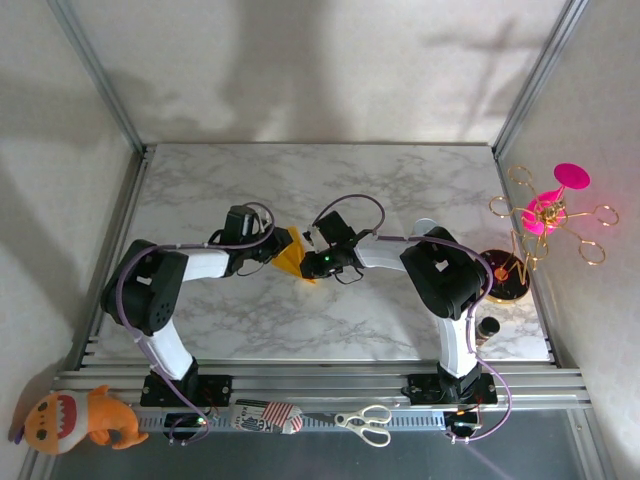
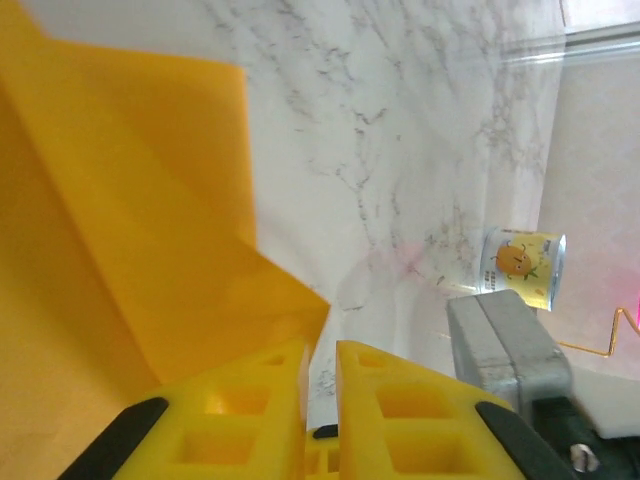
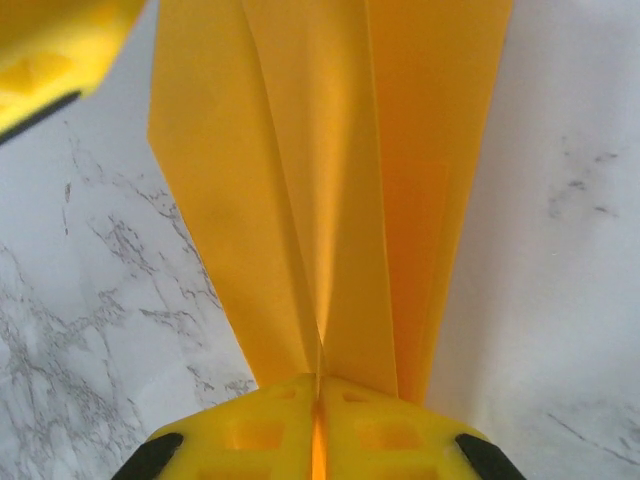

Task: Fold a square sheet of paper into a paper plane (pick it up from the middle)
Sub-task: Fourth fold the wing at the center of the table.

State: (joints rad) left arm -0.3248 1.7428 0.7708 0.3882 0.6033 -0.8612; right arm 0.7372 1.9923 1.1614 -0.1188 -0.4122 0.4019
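The square sheet is folded into the paper plane (image 1: 291,260), a narrow orange-yellow dart with a lengthwise centre crease, held just above the middle of the marble table (image 1: 400,190). My right gripper (image 1: 310,258) (image 3: 318,385) is shut on its crease end, and the folded layers (image 3: 320,150) fan away from the fingertips. My left gripper (image 1: 277,246) (image 2: 320,350) is at the plane's opposite side. Its jaws are shut to a thin slit that shows bare marble. The paper (image 2: 130,200) rises against the outside of its left finger (image 2: 250,390). That gripper's finger (image 3: 50,50) also appears beside the paper's far corner.
A small can with an orange cartoon face (image 2: 522,268) stands at the right. A pink and gold wire stand (image 1: 545,215) and a round brown base (image 1: 505,275) sit at the table's right edge. Scissors (image 1: 365,422) and a plush toy (image 1: 80,418) lie on the front rail.
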